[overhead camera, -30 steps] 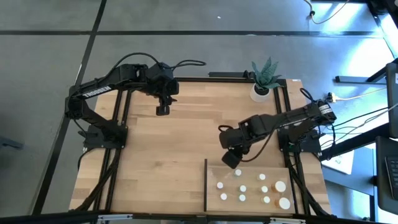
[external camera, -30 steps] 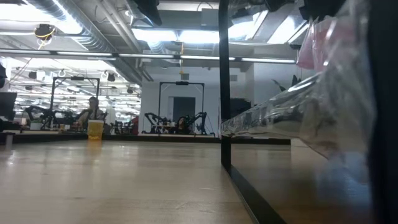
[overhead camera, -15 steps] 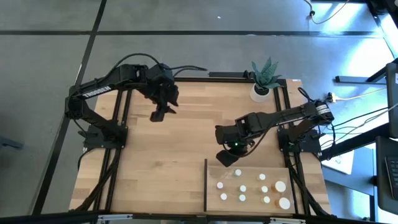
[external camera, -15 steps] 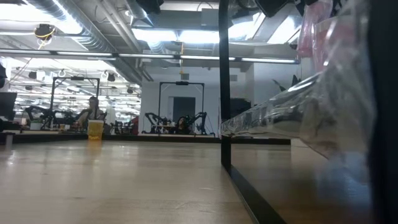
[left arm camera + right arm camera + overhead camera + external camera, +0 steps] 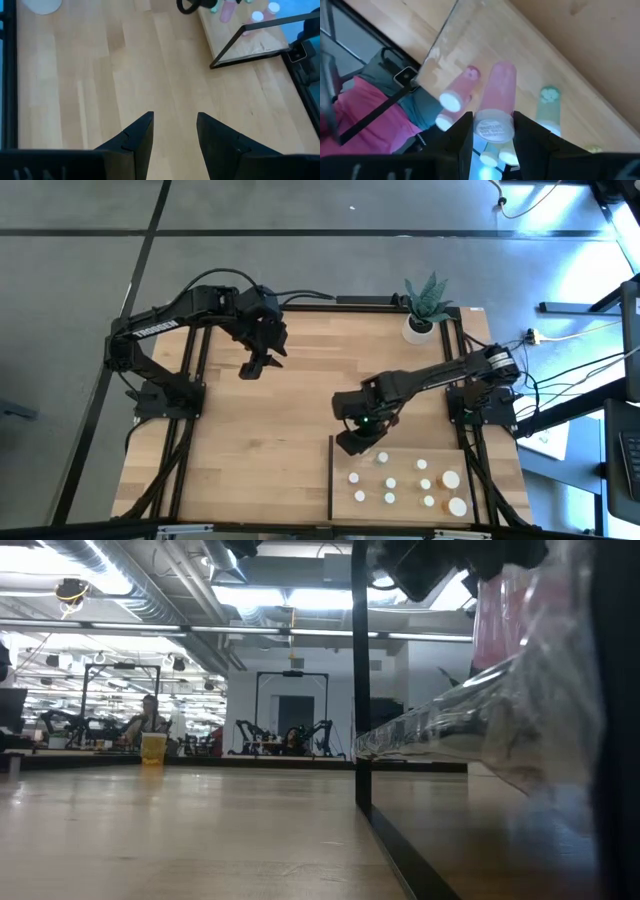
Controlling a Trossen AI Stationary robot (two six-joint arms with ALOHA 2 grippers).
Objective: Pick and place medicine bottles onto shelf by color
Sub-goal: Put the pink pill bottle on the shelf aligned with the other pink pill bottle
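The shelf [image 5: 408, 448], a small light-wood panel with a dark upright edge [image 5: 331, 480], lies at the table's near right. Several white-capped medicine bottles [image 5: 390, 481] stand on it. My right gripper [image 5: 352, 444] hangs over the shelf's far-left corner, shut on a pink bottle [image 5: 499, 87]. Beyond the held bottle, the right wrist view shows another pink bottle [image 5: 457, 95] and a pale green one [image 5: 547, 97]. My left gripper [image 5: 252, 368] hovers open over the table's far-left part, nothing between its fingers [image 5: 142, 135]. My right gripper pinches the pink bottle at its white-capped end [image 5: 494, 126] between its two fingers. The fingers slant down from the table's far right. The bottle's body runs on past the fingertips along their line, lifted clear above the shelf.
A white plant pot [image 5: 422, 325] with a green plant stands at the table's far right corner. Bare plank tabletop [image 5: 270, 440] stretches between the two arms and left of the shelf. The shelf's dark upright [image 5: 360, 680] rises in the low view.
My right gripper has moved toward the table's left edge and downward with the pink bottle, rolling at the wrist, from over the shelf's far part to its far-left corner. My left gripper has turned at the wrist from pointing straight down to slanting, staying roughly in place.
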